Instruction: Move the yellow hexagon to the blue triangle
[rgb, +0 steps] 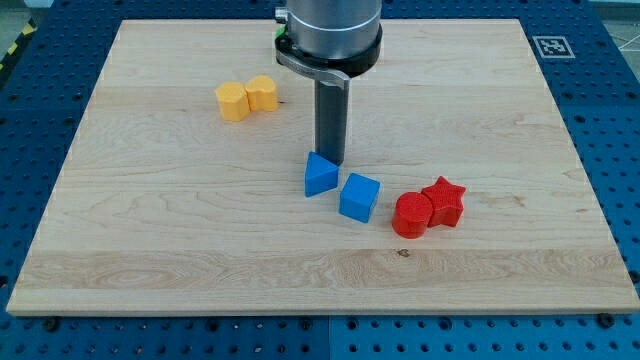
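Tip (331, 162) bare, holds nothing, touching blue triangle (320, 175) far side; may bump it away, yellow hexagon (232, 102) far left

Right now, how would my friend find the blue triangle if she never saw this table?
Start at the wooden board and find the dark rod coming down near its middle. My tip ends right behind the blue triangle. A blue cube sits just to its right in the view, but the triangle has a flat three-cornered top.
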